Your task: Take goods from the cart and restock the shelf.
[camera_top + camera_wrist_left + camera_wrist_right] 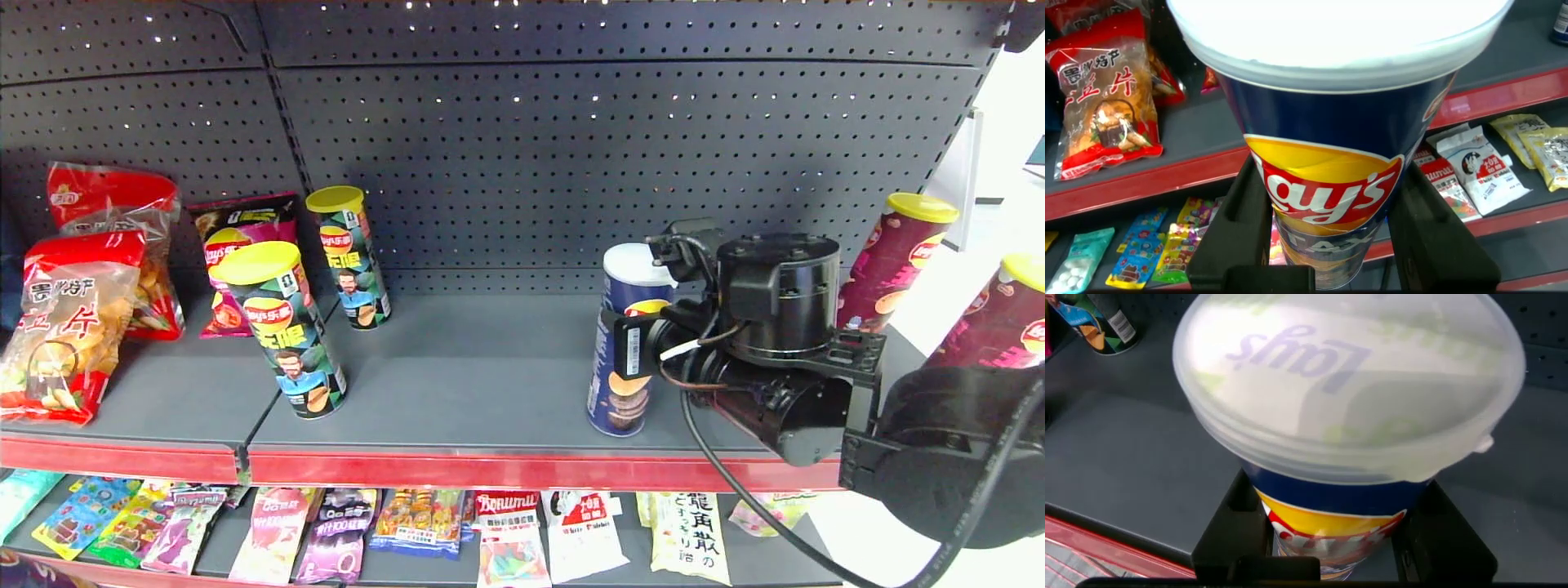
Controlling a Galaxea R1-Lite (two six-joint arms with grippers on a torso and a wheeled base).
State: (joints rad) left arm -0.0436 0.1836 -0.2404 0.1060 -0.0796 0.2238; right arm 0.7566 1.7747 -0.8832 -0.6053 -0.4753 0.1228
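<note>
Head view had the blue can (618,404) upright near the front of the grey shelf (490,367), white lid on top. The right gripper (630,351) was closed around its middle, coming in from the can's right. I could not tell whether its base sat on the board or hung just clear of it. Right wrist view looked down on that pale lid, with black fingers (1231,535) snug against either side of the blue body.

Well to the left of the blue can stood a green can (286,327) with a yellow lid, about as far forward. A second green can (349,257) stood farther back by the pegboard. Farther left again lay a purple crisp bag (237,261) and two red snack bags (61,327). To the right of the blue can, past the arm, were two maroon cans (894,257) with yellow lids. Below it, small packets (506,531) lined the lower shelf.

Left wrist view showed the left gripper (1327,245) clamped on a second blue can (1327,147), held out in front of the shelving. Where it was relative to the blue can I could not tell.
</note>
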